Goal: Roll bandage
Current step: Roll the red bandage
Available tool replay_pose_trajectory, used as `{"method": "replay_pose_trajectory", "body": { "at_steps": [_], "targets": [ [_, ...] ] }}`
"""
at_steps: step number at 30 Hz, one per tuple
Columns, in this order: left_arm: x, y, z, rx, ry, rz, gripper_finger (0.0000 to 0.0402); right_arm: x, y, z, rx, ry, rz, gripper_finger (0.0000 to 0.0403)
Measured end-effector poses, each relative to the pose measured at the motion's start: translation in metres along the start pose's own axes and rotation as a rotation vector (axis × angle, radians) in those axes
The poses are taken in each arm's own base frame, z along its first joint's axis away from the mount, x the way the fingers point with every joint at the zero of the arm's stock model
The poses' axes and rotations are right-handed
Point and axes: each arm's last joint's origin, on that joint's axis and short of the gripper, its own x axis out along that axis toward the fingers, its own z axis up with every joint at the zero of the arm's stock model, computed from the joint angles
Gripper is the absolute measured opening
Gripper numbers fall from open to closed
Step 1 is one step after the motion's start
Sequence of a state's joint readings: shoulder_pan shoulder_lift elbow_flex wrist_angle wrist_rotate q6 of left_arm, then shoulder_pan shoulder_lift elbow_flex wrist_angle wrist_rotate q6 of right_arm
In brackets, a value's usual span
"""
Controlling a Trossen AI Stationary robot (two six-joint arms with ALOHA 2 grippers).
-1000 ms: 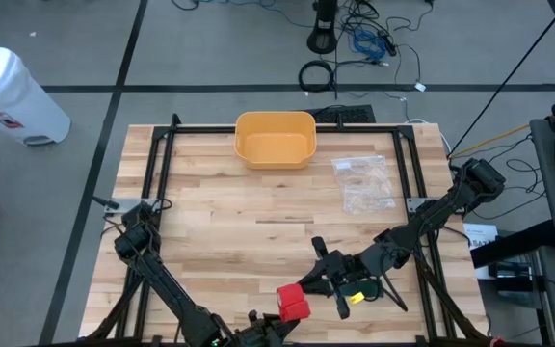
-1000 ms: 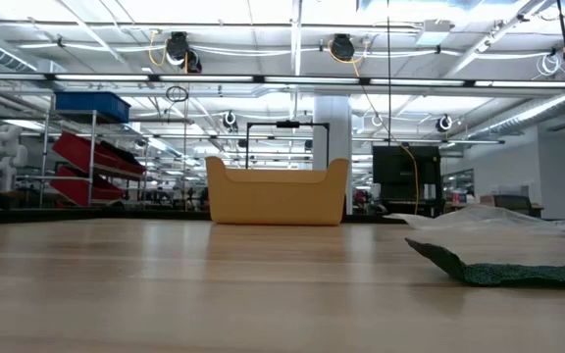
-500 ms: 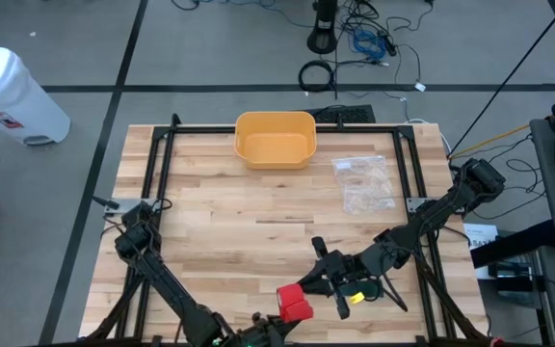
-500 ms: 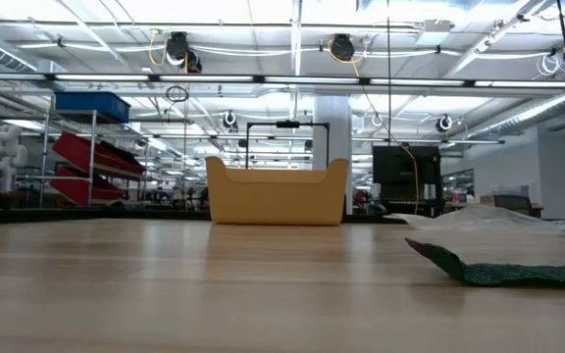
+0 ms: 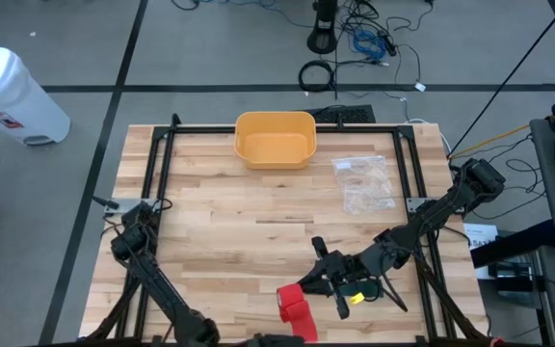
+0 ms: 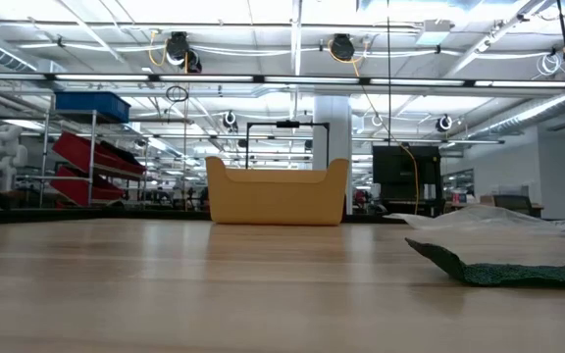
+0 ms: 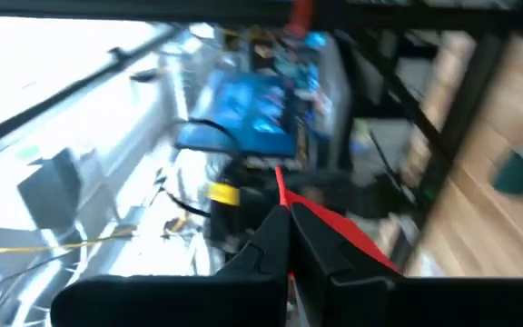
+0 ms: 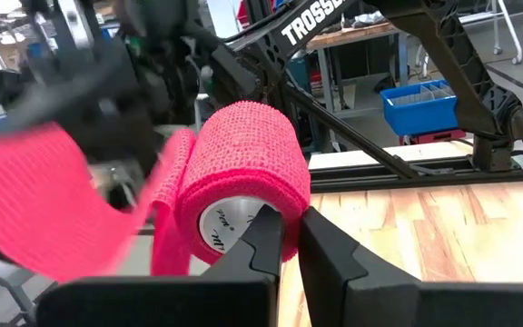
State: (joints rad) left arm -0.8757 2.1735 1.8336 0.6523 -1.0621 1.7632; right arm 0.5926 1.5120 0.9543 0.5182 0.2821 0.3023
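R gripper [image 8: 284, 238] clamped on the pink bandage roll [image 8: 243, 177], holding it up over the front edge of the bench [image 5: 220, 222], roll axis pointing roughly back at my wrist cam. Loose bandage tail [image 8: 34, 195] runs off the roll toward my L arm. L gripper [image 7: 289, 238] closed, pinching the thin edge of that red-pink strip [image 7: 334, 232]; L is off the front edge, barely in high view. From above the roll [image 5: 295, 306] shows red, strip trailing toward the frame bottom. Yellow bin [image 5: 275, 139] at far-centre of bench, clear plastic bag [image 5: 363, 183] to its right, both well apart from the roll.
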Motion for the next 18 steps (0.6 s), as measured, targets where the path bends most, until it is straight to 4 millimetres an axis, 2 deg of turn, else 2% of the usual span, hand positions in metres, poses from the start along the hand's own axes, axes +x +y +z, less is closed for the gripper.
{"method": "replay_pose_trajectory", "body": {
  "at_steps": [6,18],
  "targets": [
    [0.003,0.022,-0.008,-0.044,-0.033,0.168,0.0004,0.000,0.000,0.000,0.000,0.000,0.000,0.0018],
    [0.038,0.048,-0.036,-0.012,0.071,0.278,0.0003,-0.001,0.002,-0.001,-0.001,0.001,0.007,0.0018]
  ]
}}
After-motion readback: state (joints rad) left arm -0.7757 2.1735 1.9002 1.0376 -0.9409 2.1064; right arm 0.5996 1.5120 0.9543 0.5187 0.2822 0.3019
